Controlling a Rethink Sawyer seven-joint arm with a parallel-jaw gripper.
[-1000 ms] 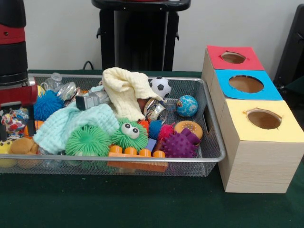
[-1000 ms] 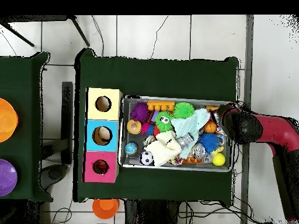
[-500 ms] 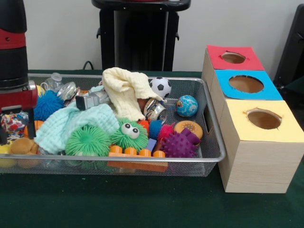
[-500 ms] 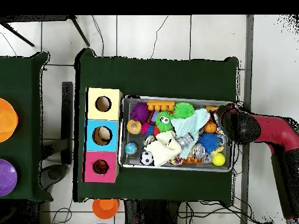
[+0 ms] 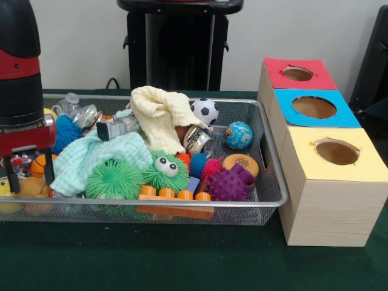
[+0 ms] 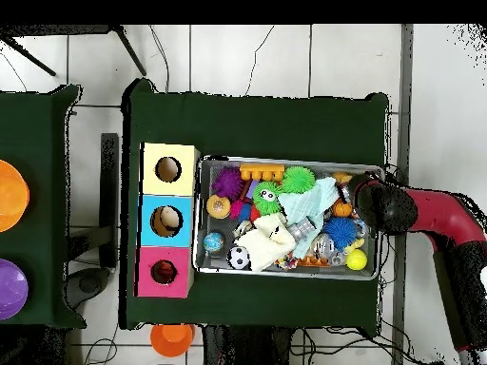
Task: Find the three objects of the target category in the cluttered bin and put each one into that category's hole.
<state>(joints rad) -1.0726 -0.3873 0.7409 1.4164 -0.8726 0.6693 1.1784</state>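
Note:
The wire-mesh bin (image 5: 267,200) is full of toys; it also shows in the overhead view (image 6: 285,160). My gripper (image 5: 27,176) is open and hangs low at the bin's left end. Its fingers (image 5: 47,173) stand on either side of the tan-brown plush animal (image 5: 27,187) and a small orange ball (image 5: 39,163). A yellow toy (image 5: 5,189) lies at the picture's left edge, mostly cut off. I cannot make out the tiger. The red-topped hole (image 5: 297,73) is on the far box; it also shows in the overhead view (image 6: 164,272). In the overhead view the gripper (image 6: 366,202) covers the bin's right end.
The bin holds a mint cloth (image 5: 91,159), a cream cloth (image 5: 159,115), green spiky balls (image 5: 112,179), a googly-eyed green ball (image 5: 165,171), a purple spiky ball (image 5: 229,185), a soccer ball (image 5: 205,110), and orange bricks (image 5: 173,195). The blue (image 5: 314,107) and yellow (image 5: 337,152) holes sit nearer.
The gripper has shifted further in over the bin's end and come down, so its fingers now stand around the tan plush animal.

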